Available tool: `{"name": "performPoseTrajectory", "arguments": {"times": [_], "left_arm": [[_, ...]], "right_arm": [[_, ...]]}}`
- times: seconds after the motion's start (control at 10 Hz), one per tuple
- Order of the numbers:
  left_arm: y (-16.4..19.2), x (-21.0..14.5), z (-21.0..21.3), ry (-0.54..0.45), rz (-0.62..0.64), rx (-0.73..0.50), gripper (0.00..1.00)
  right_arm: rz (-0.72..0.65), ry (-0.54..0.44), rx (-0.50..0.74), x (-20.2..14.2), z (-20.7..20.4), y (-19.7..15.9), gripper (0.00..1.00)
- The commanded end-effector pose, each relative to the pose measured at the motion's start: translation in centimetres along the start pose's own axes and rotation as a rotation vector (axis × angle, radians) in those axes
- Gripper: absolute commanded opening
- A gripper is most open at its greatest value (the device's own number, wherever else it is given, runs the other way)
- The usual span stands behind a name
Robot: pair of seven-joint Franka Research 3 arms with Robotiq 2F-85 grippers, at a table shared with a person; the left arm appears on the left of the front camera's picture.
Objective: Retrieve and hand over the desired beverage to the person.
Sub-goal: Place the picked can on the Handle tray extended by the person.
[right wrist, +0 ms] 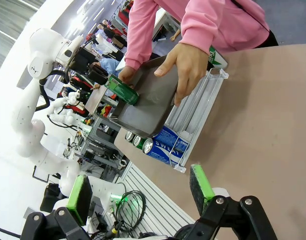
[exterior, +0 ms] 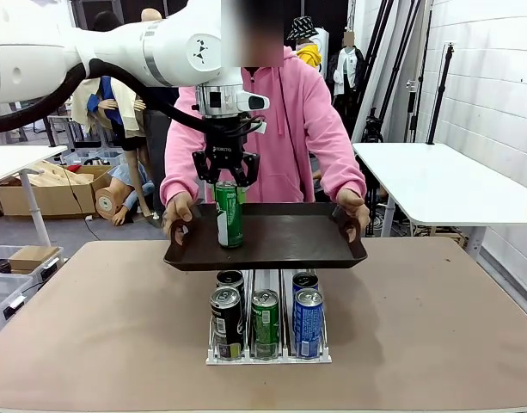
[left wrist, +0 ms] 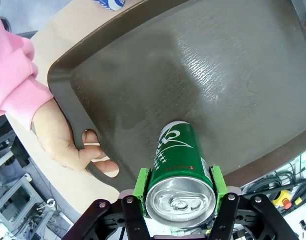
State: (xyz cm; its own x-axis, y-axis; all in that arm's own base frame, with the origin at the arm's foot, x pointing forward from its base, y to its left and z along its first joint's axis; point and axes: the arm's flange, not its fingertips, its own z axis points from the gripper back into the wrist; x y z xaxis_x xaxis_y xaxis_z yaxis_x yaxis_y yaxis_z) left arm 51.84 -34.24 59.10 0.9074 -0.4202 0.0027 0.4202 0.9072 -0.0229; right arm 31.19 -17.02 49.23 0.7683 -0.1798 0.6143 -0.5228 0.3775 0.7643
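The person (exterior: 284, 120), in a pink hooded sweatshirt, stands at the far side and holds a dark brown tray (exterior: 297, 245) by both ends above the table. My left gripper (exterior: 227, 179) reaches down over the tray, shut on an upright green can (exterior: 229, 215). The can's base is at the tray floor or just above it; I cannot tell which. In the left wrist view the green pads (left wrist: 141, 185) clamp the green can (left wrist: 178, 165) near its top, over the tray (left wrist: 202, 75), with the person's hand (left wrist: 65, 142) on the rim. My right gripper (right wrist: 140, 192) stands open with nothing between its fingers, well short of the tray (right wrist: 153, 97).
A white wire can rack (exterior: 267, 354) sits on the table under the tray. It holds several cans, among them a black one (exterior: 226, 320), a green one (exterior: 265, 320) and a blue one (exterior: 308, 320). A white side table (exterior: 444, 181) stands at the right.
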Motion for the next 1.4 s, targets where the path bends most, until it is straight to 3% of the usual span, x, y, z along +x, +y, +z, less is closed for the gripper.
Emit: {"name": "performPoseTrajectory", "arguments": {"times": [0.0,0.2,0.3,1.0,1.1,1.3], "left_arm": [[0.2,-0.1,0.7,0.0,0.017,-0.002,0.52],[0.3,-0.3,1.2,-0.002,0.014,-0.013,0.91],[0.5,-0.5,1.6,-0.003,0.013,-0.019,1.0],[1.9,-4.4,5.4,-0.067,0.061,-0.015,1.0],[1.9,-4.3,5.1,-0.036,0.03,-0.003,1.0],[1.8,-3.4,6.0,-0.07,0.041,-0.012,1.0]], "right_arm": [[0.012,-0.002,0.01,0.0,0.0,0.0,1.0],[0.012,-0.002,0.01,0.0,0.0,0.0,1.0],[0.012,-0.002,0.01,0.0,0.0,0.0,1.0],[0.012,-0.002,0.01,0.0,0.0,0.0,1.0],[0.012,-0.002,0.01,0.0,0.0,0.0,1.0],[0.012,-0.002,0.01,0.0,0.0,0.0,1.0]]}}
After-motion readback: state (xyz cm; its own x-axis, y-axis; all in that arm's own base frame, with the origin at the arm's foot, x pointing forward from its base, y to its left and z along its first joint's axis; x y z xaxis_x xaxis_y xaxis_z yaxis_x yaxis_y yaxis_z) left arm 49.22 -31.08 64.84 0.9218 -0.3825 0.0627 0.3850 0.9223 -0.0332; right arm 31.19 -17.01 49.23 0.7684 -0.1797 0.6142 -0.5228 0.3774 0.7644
